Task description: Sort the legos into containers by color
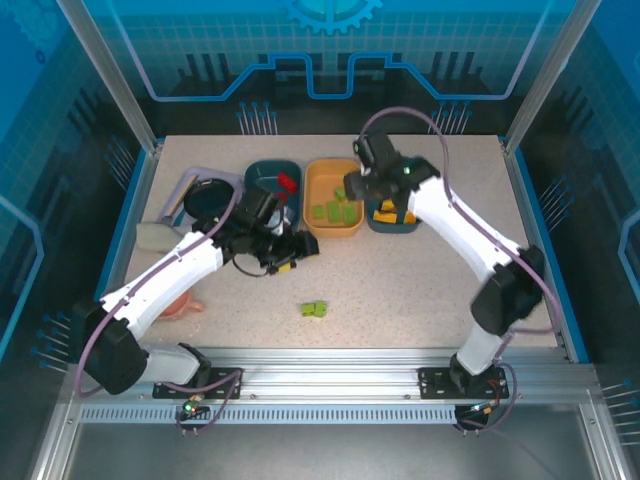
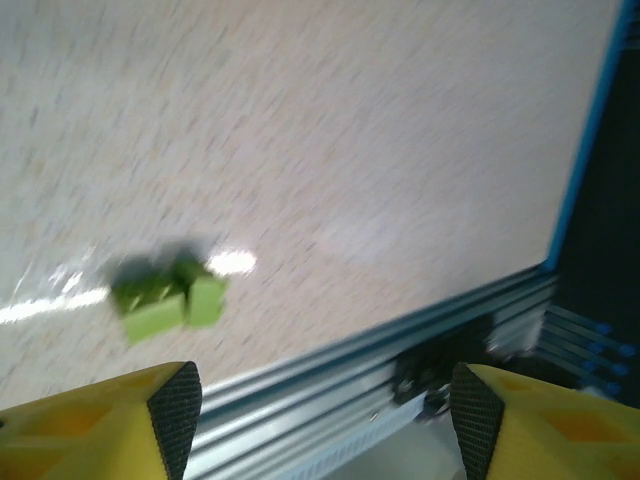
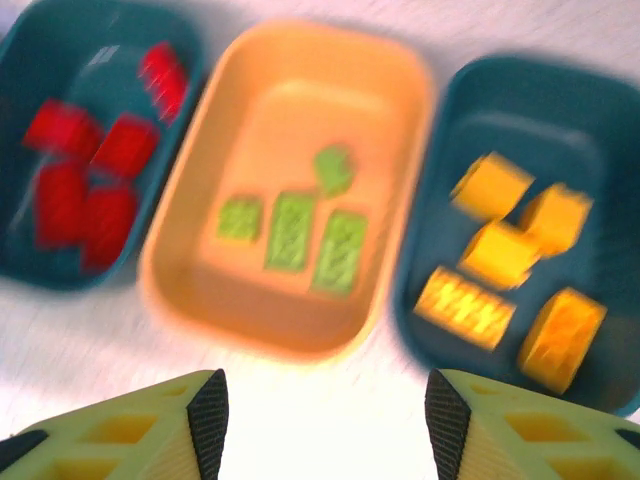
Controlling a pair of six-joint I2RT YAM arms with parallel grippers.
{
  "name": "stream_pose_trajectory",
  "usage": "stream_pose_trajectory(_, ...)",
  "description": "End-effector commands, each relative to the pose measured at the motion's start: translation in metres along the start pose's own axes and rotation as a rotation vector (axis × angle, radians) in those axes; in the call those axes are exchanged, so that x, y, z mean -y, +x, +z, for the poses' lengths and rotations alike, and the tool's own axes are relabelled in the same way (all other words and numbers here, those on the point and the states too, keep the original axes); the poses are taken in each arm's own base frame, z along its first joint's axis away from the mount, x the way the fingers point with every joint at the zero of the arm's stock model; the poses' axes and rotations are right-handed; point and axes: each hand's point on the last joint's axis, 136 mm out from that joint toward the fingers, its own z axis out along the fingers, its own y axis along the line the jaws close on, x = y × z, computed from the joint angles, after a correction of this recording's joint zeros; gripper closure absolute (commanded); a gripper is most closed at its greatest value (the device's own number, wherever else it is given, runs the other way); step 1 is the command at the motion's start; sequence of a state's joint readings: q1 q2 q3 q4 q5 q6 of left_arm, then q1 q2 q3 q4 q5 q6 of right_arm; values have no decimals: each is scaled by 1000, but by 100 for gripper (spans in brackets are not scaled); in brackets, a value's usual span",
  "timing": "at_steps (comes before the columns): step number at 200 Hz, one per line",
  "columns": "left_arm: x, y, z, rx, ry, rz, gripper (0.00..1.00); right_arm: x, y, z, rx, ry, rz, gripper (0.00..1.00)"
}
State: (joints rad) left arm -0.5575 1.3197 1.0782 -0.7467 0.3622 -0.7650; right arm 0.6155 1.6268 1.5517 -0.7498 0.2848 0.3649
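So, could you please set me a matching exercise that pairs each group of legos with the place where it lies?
Things:
1. red legos
2. yellow-orange legos
3. four green legos
4. other green legos

Places:
A. orange tray
B. bare table
C. left teal tray
D. right teal tray

Pairs: 1-C, 2-D, 3-A, 4-B

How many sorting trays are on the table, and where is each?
3, in a row at the far side of the table: the left teal tray, the orange tray in the middle, the right teal tray. None seems hidden.
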Motion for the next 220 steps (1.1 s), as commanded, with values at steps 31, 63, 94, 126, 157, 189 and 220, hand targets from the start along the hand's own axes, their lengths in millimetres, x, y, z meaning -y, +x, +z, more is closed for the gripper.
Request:
stream_pose_trajectory(31, -58, 71, 34, -116, -129, -49, 29, -55, 158, -14, -225, -192, -40, 42)
stream_pose_trajectory(63, -80, 74, 45, -63, -162, -200, 27, -64, 201, -25, -277, -207, -81, 41)
stream_pose_trajectory(94, -86, 66, 52, -17, -181, -320, 27, -61, 207, -24, -275, -192, -79, 41)
stream_pose_trajectory(126, -72, 53, 61, -12, -180, -358, 27, -54, 212, -22, -279, -169, -73, 40)
stream_pose_trajectory(157, -58, 42, 65, -37, -256, -285, 27, -48, 215, -22, -276, -166, -43, 40)
stream_pose_trajectory(189, -49, 38, 64, -56, -343, -138, 26, -39, 218, -20, -280, -157, -36, 39)
stream_pose_trajectory(220, -71, 52, 68, -95, -448, -182, 27, -33, 216, -21, -273, -155, -23, 39)
